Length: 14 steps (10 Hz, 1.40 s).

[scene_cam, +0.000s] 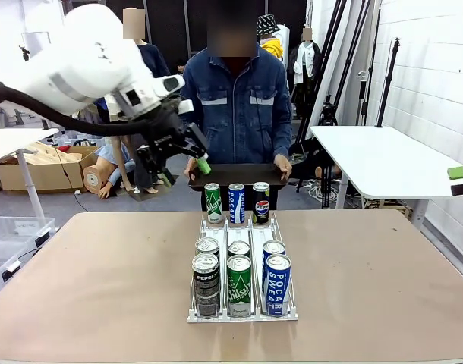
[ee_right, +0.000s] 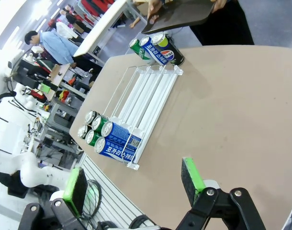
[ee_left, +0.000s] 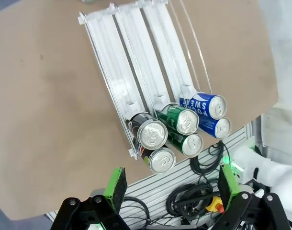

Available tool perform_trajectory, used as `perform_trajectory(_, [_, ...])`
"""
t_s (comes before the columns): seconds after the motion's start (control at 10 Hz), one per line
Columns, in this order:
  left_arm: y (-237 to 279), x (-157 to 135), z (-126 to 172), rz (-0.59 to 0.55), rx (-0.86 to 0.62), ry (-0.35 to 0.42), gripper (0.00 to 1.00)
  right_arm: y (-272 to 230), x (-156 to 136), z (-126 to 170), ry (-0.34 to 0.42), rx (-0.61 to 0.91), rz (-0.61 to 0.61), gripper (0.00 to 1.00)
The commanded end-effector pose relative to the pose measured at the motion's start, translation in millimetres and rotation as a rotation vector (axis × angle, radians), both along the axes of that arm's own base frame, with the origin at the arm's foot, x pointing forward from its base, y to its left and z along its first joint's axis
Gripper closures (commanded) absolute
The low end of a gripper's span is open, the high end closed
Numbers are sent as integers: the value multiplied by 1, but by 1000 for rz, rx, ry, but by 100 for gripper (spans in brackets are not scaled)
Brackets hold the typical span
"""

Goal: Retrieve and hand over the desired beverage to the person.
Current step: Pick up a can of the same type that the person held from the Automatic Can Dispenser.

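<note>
A clear three-lane rack (scene_cam: pixel 243 227) stands mid-table. At its far end are three cans: a green can (scene_cam: pixel 212 203), a blue Pocari can (scene_cam: pixel 237 203) and a black Pepsi can (scene_cam: pixel 261 202). Several more cans crowd its near end, with a Pepsi can (scene_cam: pixel 206 282), a green can (scene_cam: pixel 239 284) and a Pocari Sweat can (scene_cam: pixel 278 284) in front. The person (scene_cam: pixel 239 98) stands at the far side holding a dark tray (scene_cam: pixel 235 176). My left gripper (scene_cam: pixel 187 155) hangs open high above the table's far left, beside the tray. From above, the left gripper (ee_left: pixel 172 187) looks down on the near cans (ee_left: pixel 151 133). My right gripper (ee_right: pixel 134 182) is open and empty, off the table's edge.
A white table (scene_cam: pixel 383 163) stands at the right, and cardboard boxes (scene_cam: pixel 45 167) and a clear bin (scene_cam: pixel 11 235) at the left. Cables (ee_left: pixel 198 191) lie below the near table edge. Bare brown tabletop (scene_cam: pixel 102 280) lies on both sides of the rack.
</note>
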<state>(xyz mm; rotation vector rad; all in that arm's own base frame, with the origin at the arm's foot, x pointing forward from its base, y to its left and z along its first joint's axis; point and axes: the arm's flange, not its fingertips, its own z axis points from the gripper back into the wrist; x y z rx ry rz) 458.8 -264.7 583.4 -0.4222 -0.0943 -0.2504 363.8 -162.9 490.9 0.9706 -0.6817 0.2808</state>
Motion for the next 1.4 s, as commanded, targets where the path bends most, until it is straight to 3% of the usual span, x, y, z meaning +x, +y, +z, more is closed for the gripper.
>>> perform_trajectory(0.0, [-32,11,2,19,74,24,0,0,0,1,0,7,-1,0])
perform_trajectory(0.3, [-74,15,-24,33,136,45,0,0,0,1,0,7,-1,0])
perform_trajectory(0.7, [-97,-9,-63,32,167,49,0,0,0,1,0,7,-1,0])
perform_trajectory(1.3, [-95,-2,-58,1,155,75,0,0,0,1,0,7,-1,0])
